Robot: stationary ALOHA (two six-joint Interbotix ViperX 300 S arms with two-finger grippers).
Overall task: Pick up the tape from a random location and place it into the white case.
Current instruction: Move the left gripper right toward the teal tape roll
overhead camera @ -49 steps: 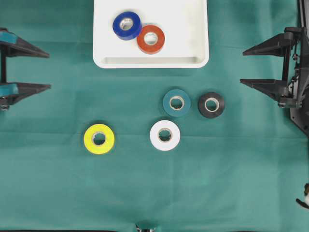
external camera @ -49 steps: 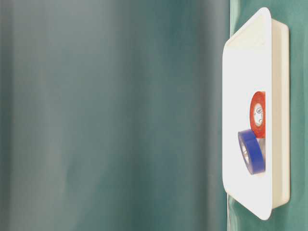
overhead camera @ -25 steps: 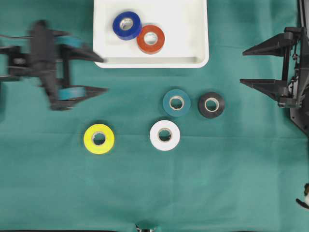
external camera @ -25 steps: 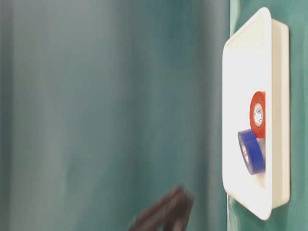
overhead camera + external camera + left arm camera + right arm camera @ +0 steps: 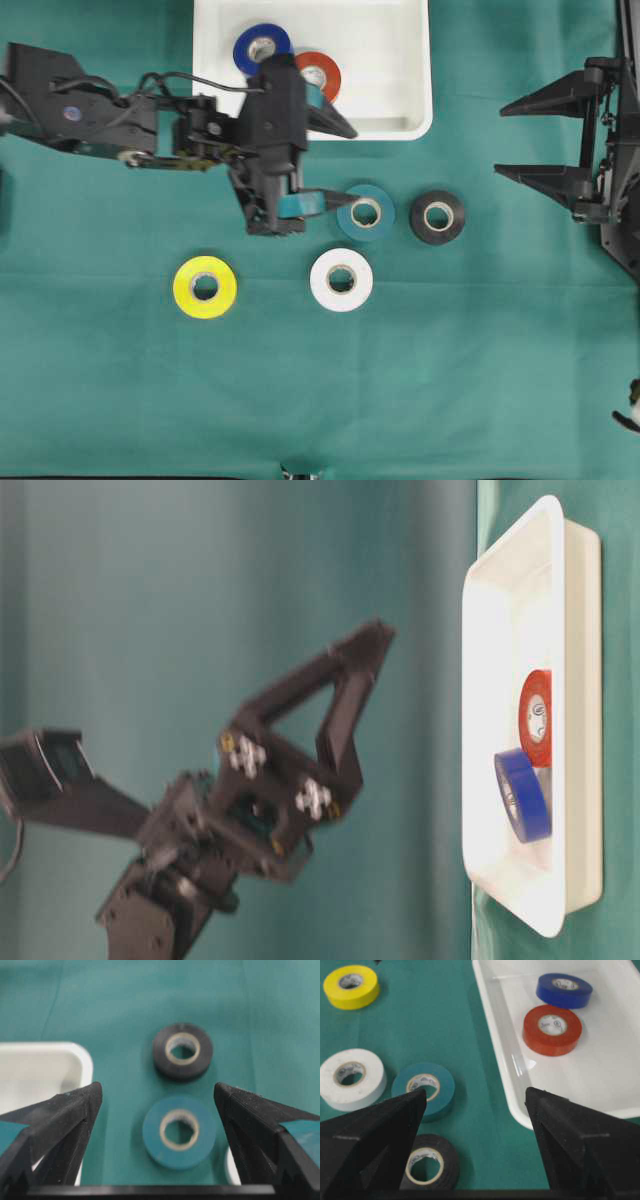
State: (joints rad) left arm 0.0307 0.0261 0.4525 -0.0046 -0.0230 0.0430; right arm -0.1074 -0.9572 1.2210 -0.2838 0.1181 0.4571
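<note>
The white case lies at the back centre and holds a blue tape and a red tape. On the green cloth lie a teal tape, a black tape, a white tape and a yellow tape. My left gripper is open, just left of the teal tape, and holds nothing. In the left wrist view the teal tape sits ahead between the spread fingertips of the left gripper, with the black tape beyond. My right gripper is open at the right edge.
The left arm stretches across the cloth from the left and overlaps the case's front-left rim in the overhead view. In the right wrist view the case lies to the right, and the black tape is nearest the jaws.
The left arm has swept from the left edge to the middle, its open gripper now beside the teal tape. The right arm and all tapes have stayed put.
</note>
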